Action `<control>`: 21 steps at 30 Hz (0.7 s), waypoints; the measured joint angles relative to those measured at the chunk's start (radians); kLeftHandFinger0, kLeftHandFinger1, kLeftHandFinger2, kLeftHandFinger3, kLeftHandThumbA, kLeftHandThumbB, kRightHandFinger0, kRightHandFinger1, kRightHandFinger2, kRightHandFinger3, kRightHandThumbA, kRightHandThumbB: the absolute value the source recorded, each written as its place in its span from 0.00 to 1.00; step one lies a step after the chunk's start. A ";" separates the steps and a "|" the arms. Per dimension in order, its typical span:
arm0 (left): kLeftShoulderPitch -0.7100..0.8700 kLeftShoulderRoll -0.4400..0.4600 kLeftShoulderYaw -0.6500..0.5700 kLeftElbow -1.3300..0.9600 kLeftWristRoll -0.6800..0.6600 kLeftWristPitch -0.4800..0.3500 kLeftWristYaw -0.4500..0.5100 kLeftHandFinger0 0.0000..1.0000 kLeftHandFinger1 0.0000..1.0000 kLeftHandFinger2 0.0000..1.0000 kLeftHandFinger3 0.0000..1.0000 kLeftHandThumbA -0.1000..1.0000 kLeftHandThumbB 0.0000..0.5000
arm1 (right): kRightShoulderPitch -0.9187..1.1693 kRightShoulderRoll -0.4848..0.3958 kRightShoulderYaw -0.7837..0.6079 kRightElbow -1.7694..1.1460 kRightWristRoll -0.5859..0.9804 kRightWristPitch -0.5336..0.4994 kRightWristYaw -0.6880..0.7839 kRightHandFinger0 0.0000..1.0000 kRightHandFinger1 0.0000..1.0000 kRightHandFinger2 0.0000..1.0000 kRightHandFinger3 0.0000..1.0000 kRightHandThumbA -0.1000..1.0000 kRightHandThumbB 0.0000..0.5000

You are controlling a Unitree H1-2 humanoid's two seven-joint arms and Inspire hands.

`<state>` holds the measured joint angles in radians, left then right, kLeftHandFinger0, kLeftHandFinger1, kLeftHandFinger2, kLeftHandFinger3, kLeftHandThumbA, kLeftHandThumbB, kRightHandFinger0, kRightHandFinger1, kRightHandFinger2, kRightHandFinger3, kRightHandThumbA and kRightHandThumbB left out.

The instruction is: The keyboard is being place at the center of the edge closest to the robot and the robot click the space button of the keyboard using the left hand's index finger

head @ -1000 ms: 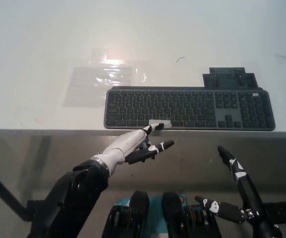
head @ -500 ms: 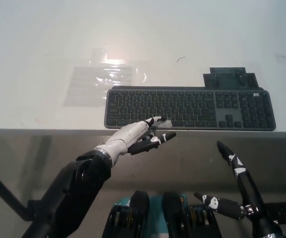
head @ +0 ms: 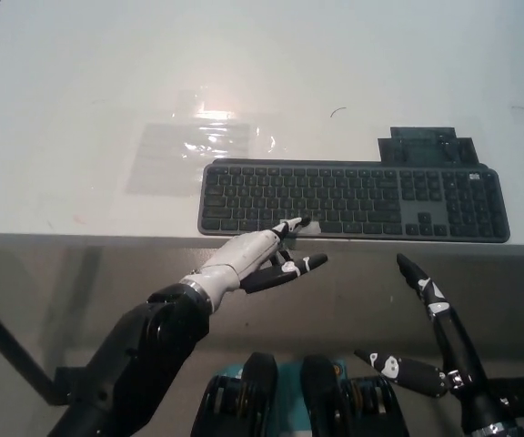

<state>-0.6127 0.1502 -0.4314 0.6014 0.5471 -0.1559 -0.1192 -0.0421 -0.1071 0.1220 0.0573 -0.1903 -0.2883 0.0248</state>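
Keyboard (head: 353, 200) lies at the near edge of the desk (head: 80, 109). My white left hand (head: 253, 259), fingers apart, sets its index tip on the space bar (head: 306, 227); best pressed straight down, other fingers clear. My black right hand (head: 430, 341) rests low, fingers spread.

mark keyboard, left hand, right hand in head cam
keyboard (head: 353, 200): head view, middle of key field.
left hand (head: 248, 259): head view, back of white hand.
right hand (head: 446, 337): head view, black hand's middle.

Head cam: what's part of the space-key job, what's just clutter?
In the job: keyboard, its space key, left hand pointing at that key.
Lying about: clear plastic sheet, dark plate behind the keyboard, right hand idle at lower right.
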 measured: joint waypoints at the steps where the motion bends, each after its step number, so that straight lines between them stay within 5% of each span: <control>1: 0.000 -0.002 -0.004 0.010 0.002 -0.006 0.014 0.24 0.41 0.41 1.00 1.00 0.76 | -0.004 0.000 0.000 0.000 0.000 0.000 0.000 1.00 1.00 1.00 1.00 1.00 0.87; 10: -0.005 -0.017 -0.015 0.117 -0.002 -0.106 0.113 0.18 0.35 0.31 1.00 1.00 0.80 | -0.021 -0.002 0.000 0.006 0.000 0.000 0.000 1.00 1.00 1.00 1.00 1.00 0.84; 12: -0.006 -0.017 -0.016 0.125 -0.005 -0.118 0.121 0.23 0.44 0.39 1.00 1.00 0.83 | -0.021 -0.002 0.000 0.010 0.000 0.000 0.000 1.00 1.00 1.00 1.00 1.00 0.85; 15: -0.005 -0.016 -0.018 0.134 -0.010 -0.133 0.132 0.25 0.40 0.34 1.00 1.00 0.81 | -0.021 -0.002 0.000 0.011 0.000 0.000 0.000 1.00 1.00 1.00 1.00 1.00 0.84; 21: 0.043 0.010 -0.017 0.014 -0.013 -0.104 0.121 0.04 0.22 0.13 1.00 1.00 0.78 | -0.021 -0.002 0.000 0.011 0.000 0.000 0.000 1.00 1.00 1.00 1.00 1.00 0.83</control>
<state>-0.5693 0.1598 -0.4488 0.6151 0.5340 -0.2596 0.0015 -0.0631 -0.1093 0.1220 0.0687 -0.1904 -0.2884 0.0249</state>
